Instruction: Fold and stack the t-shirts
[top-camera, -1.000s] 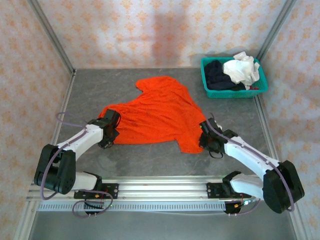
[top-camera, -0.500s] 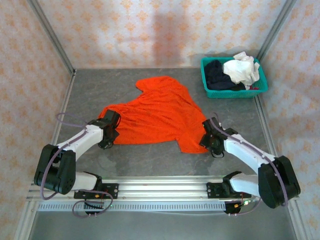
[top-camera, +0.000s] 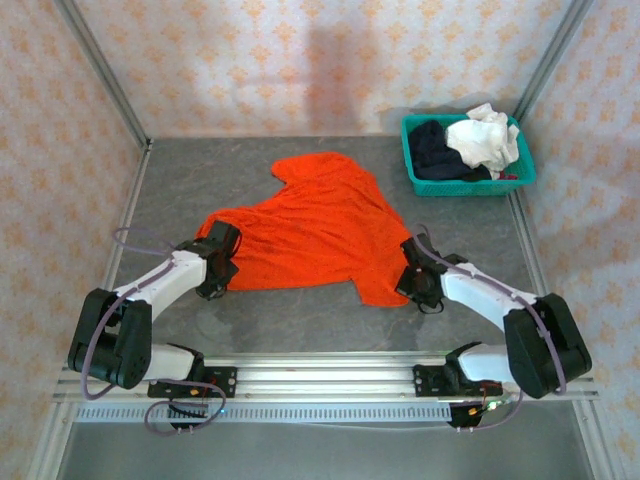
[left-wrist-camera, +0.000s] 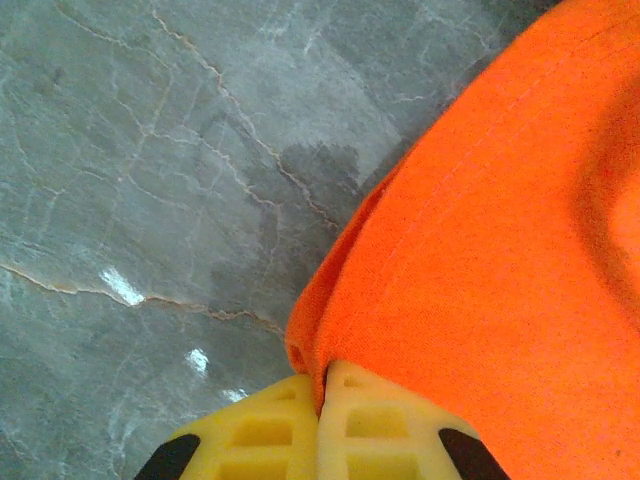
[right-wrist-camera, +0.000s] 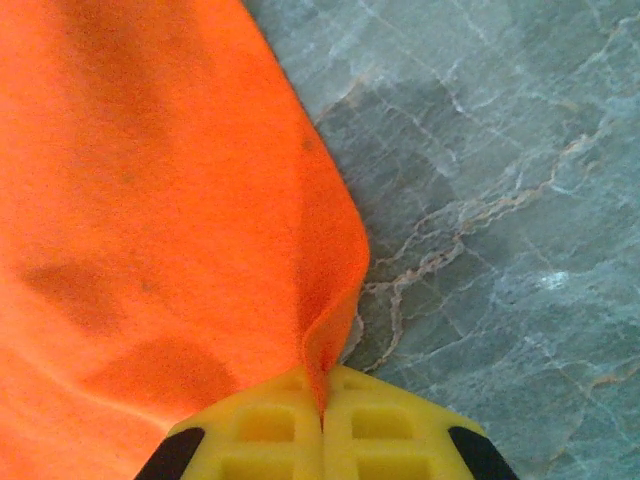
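Spread mostly flat across the middle of the grey marbled table (top-camera: 190, 180): 1 large orange t-shirt (top-camera: 320, 225), narrower toward the far side, broad toward the near side. Slightly rumpled along the left edge, smoother at the centre.

At the shirt's near-left corner, the left gripper (top-camera: 222, 262), down low and clamped on the orange t-shirt. In the left wrist view, 2 yellow fingers (left-wrist-camera: 285, 405) pressed together, with a stitched hem fold pinched in the seam between them. Cloth running away to the right there, bare stone to the left.

At the shirt's near-right corner, the right gripper (top-camera: 415, 283), likewise closed on the orange cloth. In the right wrist view, yellow fingers (right-wrist-camera: 400, 410) meeting on a thin raised ridge of fabric. Shirt to the left of that ridge, bare table to the right.

Both corners caught low, at or just above the table surface; cannot tell whether lifted clear of it.

In the far-right corner of the table, well apart from the orange shirt: 1 teal mesh basket (top-camera: 470, 185). Inside, a dark navy t-shirt (top-camera: 430, 150) bunched on the left and a white t-shirt (top-camera: 485, 140) heaped on the right, rising above the rim, the 2 touching each other.

Along the near edge, an aluminium rail (top-camera: 320, 375) carrying the 2 arm bases, 1 left and 1 right. Around the table on the left, far and right sides, walls (top-camera: 300, 60) with a pale orange pattern.
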